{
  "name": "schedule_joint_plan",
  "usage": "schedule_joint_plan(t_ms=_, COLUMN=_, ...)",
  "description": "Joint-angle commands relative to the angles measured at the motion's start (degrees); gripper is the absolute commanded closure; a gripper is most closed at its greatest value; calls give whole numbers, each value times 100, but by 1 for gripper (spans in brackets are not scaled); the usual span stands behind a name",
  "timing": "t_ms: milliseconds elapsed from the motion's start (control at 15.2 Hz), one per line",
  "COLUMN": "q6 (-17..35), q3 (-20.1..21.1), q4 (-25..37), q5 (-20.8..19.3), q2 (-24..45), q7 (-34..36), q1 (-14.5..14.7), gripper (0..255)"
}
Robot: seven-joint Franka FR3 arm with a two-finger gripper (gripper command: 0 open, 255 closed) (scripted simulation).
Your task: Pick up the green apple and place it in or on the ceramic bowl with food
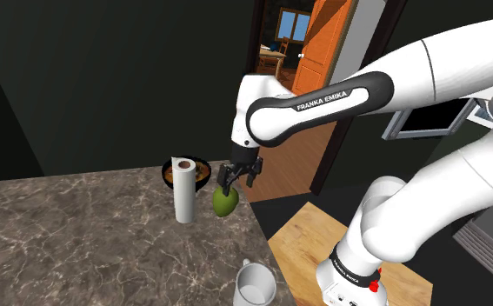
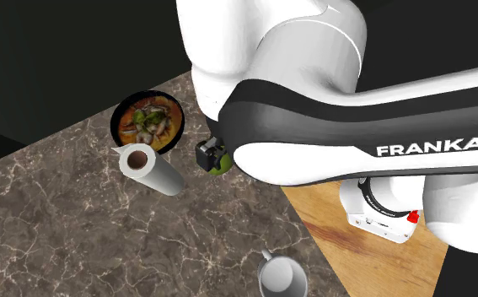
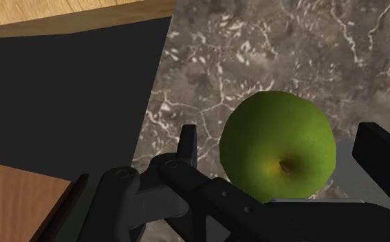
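Straddling the apple (image 3: 279,148) near the worktop (image 3: 310,48) edge, the gripper (image 3: 283,137) is standing open, touching nothing; an uneven squeeze would risk rolling it off.

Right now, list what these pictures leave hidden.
Bowl: shoulder view, front hidden by the paper roll.
Apple: second exterior view, mostly behind the arm and gripper.
Mug: shoulder view, cut off by the bottom edge.
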Motion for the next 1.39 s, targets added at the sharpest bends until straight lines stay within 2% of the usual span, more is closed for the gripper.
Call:
schedule_joint_plan(t_ms=0, q6=222, q3=67, q4=29, q5=126, q2=233, q7=64, q1=67, gripper=0)
schedule_joint_plan(t_ms=462, q6=918, q3=159, q4=-276, q5=242, q2=617, q7=23, q1=132, gripper=0)
schedule_joint_plan(t_ms=990, q6=917, q3=159, q4=-276, q5=242, q2=616, q7=24, q1=131, gripper=0)
schedule_joint_plan(t_ms=1056, q6=917, q3=159, q4=-276, q5=242, q2=616, q7=24, q1=131, gripper=255)
schedule_joint_plan(t_ms=1320, q6=914, q3=159, q4=-275, q5=241, q2=615, q7=23, q1=131, gripper=255)
